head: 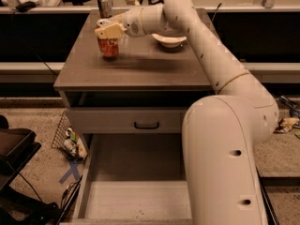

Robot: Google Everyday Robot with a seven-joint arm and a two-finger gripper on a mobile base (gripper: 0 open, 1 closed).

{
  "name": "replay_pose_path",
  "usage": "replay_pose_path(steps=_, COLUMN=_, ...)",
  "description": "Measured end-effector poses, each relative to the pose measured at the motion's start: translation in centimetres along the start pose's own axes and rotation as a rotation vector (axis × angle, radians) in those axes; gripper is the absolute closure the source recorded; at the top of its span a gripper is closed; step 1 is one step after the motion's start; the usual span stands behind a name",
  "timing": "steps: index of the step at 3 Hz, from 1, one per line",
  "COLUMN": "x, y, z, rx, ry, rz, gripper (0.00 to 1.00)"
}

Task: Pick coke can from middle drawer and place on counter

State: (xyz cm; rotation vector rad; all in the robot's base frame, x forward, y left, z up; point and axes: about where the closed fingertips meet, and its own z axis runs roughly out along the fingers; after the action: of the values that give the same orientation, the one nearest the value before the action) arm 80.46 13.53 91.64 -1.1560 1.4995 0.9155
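While the cream-coloured two-finger tool (108,32) sits across the upper part of the short red coke can (109,48) with white lettering, pinching it just under its silver top, the can stands upright to the picture-left of the shallow white bowl (168,40), near it but clearly apart. Its base looks to be at or just above the glossy grey-brown table (140,69) that carries the bowl; I cannot tell whether it touches yet. The step in hand, as I judge it, is the set-down, and the task is nearly finished.

To do it well, the tool should come straight down until the base sits flat. It should then spread its fingers only enough to free the can, without dragging or tipping it. After that it should rise straight up before the long white arm (211,55) swings anywhere, since the arm reaches across right above the bowl and a low sweep could knock it.

Behind the bowl and farther to picture-left, a taller slim blue-and-silver can (104,6) stands at the table's far edge, and the retreat should keep off it too. Well below and in front of the bowl, the wide grey middle drawer (136,200) stands open with no can on the visible part of its pale floor, under a grey drawer front with a black handle (146,124).
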Motion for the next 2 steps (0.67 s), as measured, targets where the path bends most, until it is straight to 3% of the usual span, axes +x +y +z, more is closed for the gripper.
replay_pose_path(steps=1, x=-0.01, y=0.15, z=0.25, rx=-0.004, ry=0.0, rz=0.001, gripper=0.84)
replay_pose_path(steps=2, x=0.04, y=0.32, z=0.62, rx=-0.01, ry=0.001, rz=0.001, gripper=0.61)
